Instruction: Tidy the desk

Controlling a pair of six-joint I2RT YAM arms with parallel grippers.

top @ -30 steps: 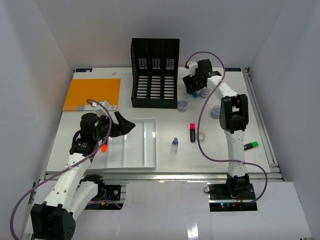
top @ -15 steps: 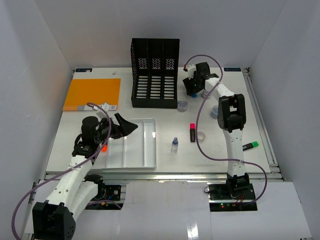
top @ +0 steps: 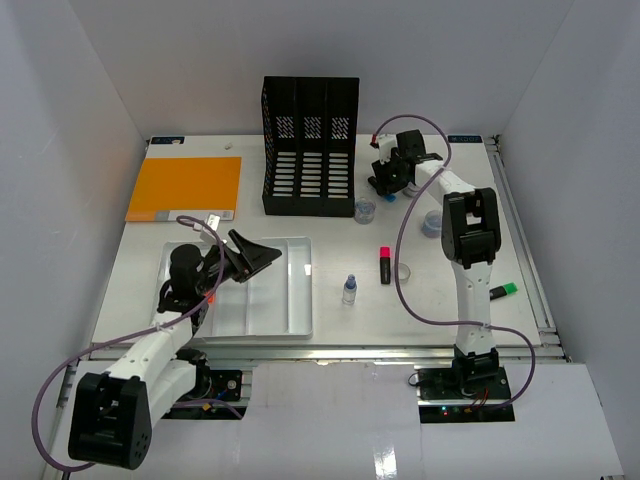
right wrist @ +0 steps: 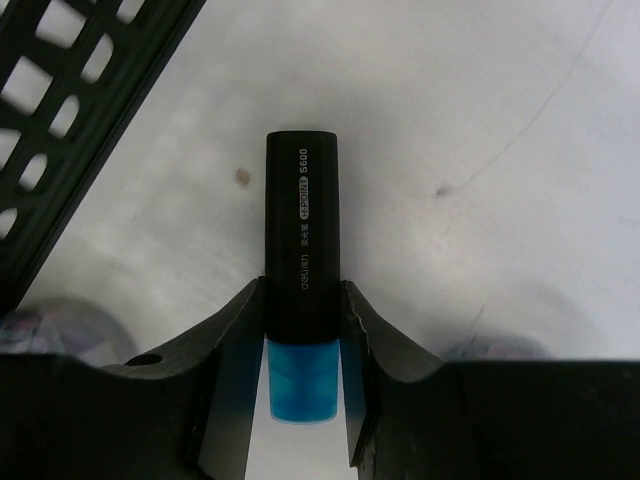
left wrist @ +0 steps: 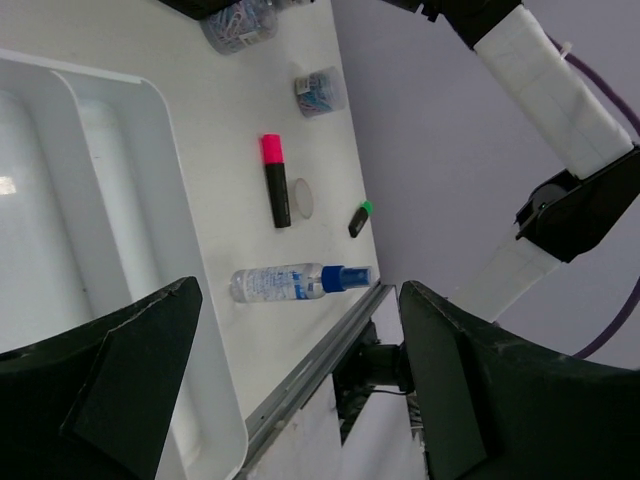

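Snugly, right hand [right wrist: 302, 300] pinches a cylindrical black blue-capped highlighter [right wrist: 302, 210].

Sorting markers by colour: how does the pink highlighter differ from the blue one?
The pink highlighter lies free on the desk; the blue highlighter is pinched in the right gripper's jaws beside the file rack. Pink highlighter's cap is pink, blue highlighter's blue. Both have black barrels.

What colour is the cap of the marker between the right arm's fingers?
The marker has a blue cap on a black body; clearest in the right wrist view.
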